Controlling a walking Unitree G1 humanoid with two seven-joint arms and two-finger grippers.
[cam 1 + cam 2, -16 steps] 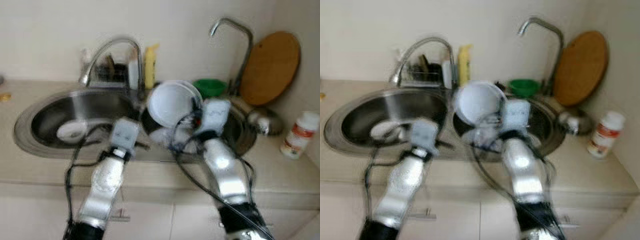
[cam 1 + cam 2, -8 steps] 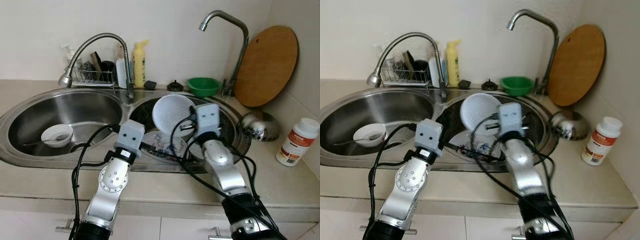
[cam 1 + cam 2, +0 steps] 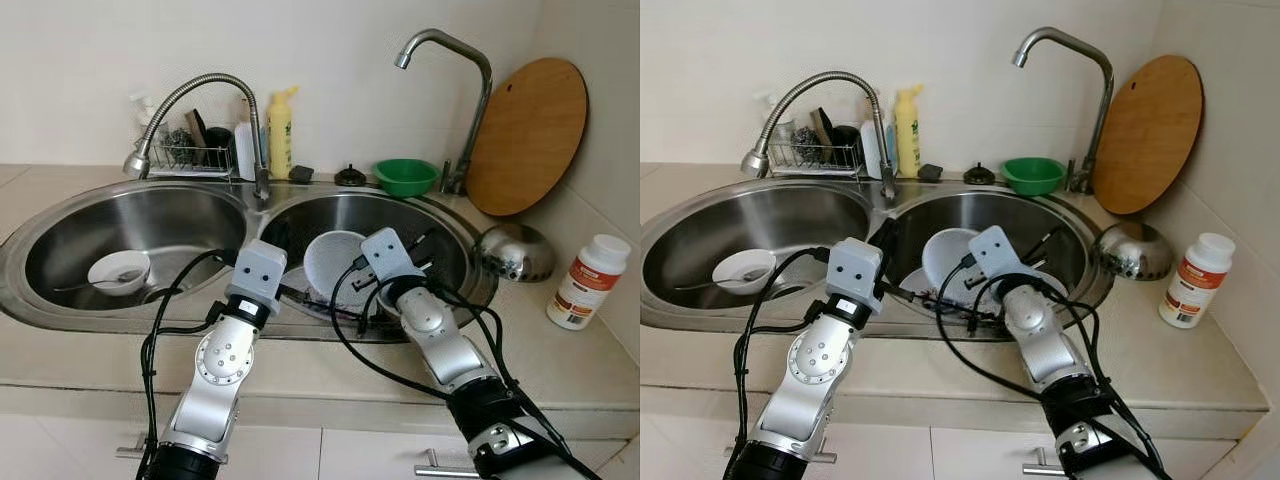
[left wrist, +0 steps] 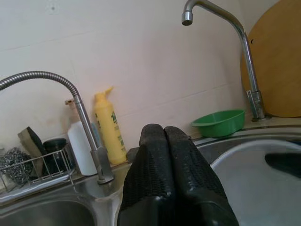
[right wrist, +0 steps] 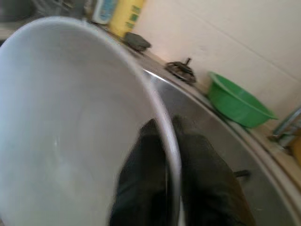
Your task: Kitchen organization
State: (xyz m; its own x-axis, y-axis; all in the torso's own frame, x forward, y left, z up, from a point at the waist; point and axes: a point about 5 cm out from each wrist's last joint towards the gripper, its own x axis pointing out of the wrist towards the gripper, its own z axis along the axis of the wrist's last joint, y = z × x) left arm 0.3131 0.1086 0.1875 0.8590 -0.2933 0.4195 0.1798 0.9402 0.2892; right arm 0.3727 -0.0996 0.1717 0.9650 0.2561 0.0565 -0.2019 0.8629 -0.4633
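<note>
A large white bowl [image 3: 335,262] is tilted low inside the right sink basin [image 3: 440,225], above other dishes lying there. My right gripper [image 5: 167,127] is shut on the bowl's rim, one finger [image 5: 141,165] inside the bowl and the other outside. My left gripper [image 4: 163,129] is shut with nothing in it. It hovers over the front of the divider between the two basins, pointing toward the back wall. In the left basin [image 3: 60,235] sits a small white bowl [image 3: 118,270] with a spoon in it.
Two faucets [image 3: 200,95] [image 3: 455,60] rise behind the sinks. Behind them are a yellow bottle [image 3: 279,130], a wire rack [image 3: 185,155] and a green bowl [image 3: 405,176]. A round wooden board [image 3: 525,135], a steel bowl [image 3: 515,250] and a white bottle [image 3: 585,282] occupy the right counter.
My right gripper has lowered the white bowl from above the basin down into it. The left arm has stayed in place. The camera has shifted slightly.
</note>
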